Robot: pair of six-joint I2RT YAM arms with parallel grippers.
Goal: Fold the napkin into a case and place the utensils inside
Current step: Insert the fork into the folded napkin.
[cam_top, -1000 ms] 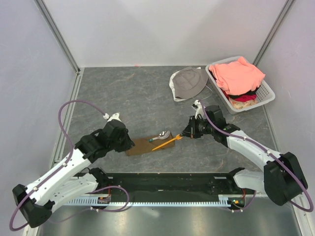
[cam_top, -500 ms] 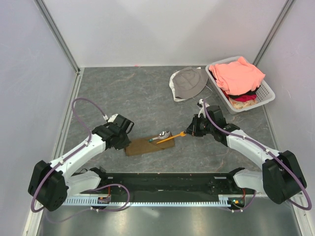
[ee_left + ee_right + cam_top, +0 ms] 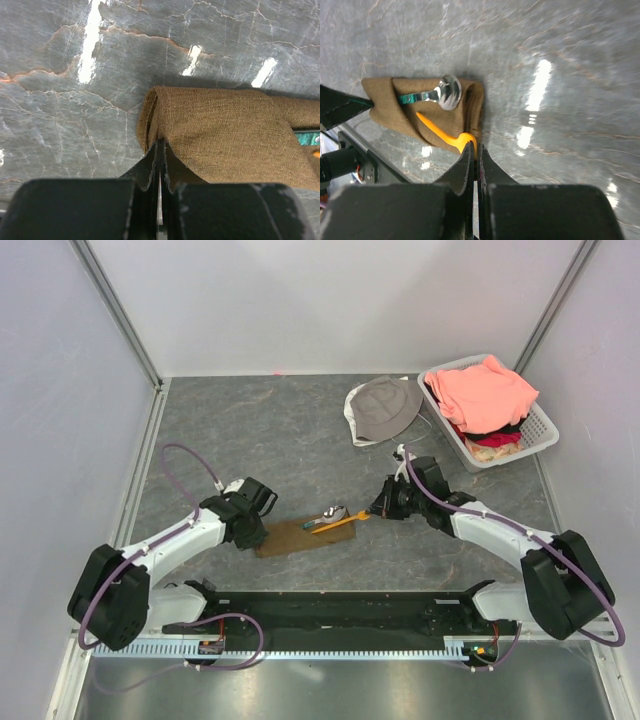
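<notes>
The brown napkin (image 3: 295,537) lies folded into a narrow flat packet on the grey table; it also shows as napkin (image 3: 225,135) and napkin (image 3: 385,112). A spoon (image 3: 331,513) with a green patterned handle (image 3: 412,97) lies on it, its bowl (image 3: 449,92) at the right end. My left gripper (image 3: 258,533) is down at the packet's left end. Left gripper (image 3: 160,142) is shut, its tips pinching the cloth edge. The orange fork (image 3: 338,524) lies slanted over the packet's right end. My right gripper (image 3: 374,511), the same right gripper (image 3: 476,147), is shut on the head of that fork (image 3: 440,132).
A grey bucket hat (image 3: 385,407) lies at the back right. Beside it stands a white basket (image 3: 545,425) piled with salmon-pink clothes (image 3: 485,390). The black base rail (image 3: 340,615) runs along the near edge, and walls close in both sides.
My left arm has dropped and swung in to the napkin's left end, and its jaws have closed there. My right gripper still holds the fork over the packet.
</notes>
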